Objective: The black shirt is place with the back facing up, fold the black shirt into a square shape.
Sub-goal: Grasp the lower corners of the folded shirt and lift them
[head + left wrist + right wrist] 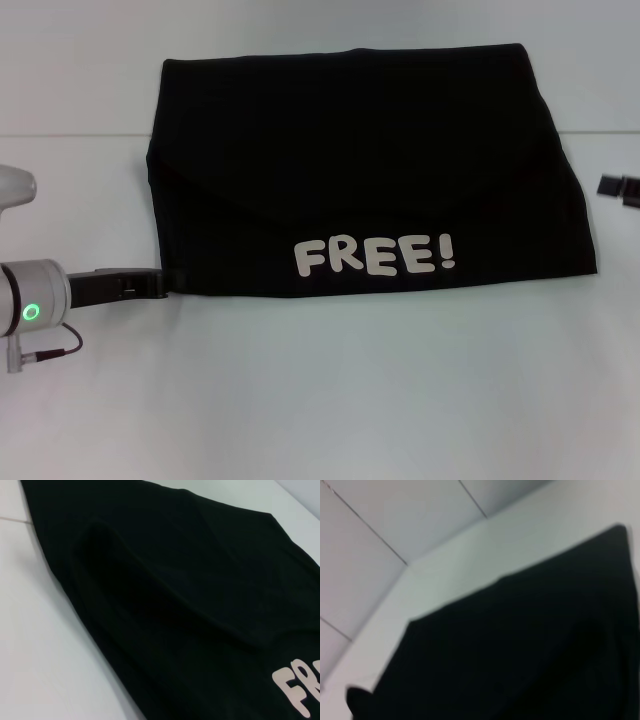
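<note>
Shirt, black (360, 170), "FREE!" print (375, 257): lies part-folded on white table (320, 400). Left gripper (168, 284) touches its near-left hem corner; jaw state cannot be told. Right gripper (622, 189) is in motion well right. Advice: pinch hem fully, fold across evenly.

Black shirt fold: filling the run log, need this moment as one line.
black shirt: folded, FREE! print up | left gripper: at shirt's near-left corner | right gripper: off to shirt's right | white table
</note>
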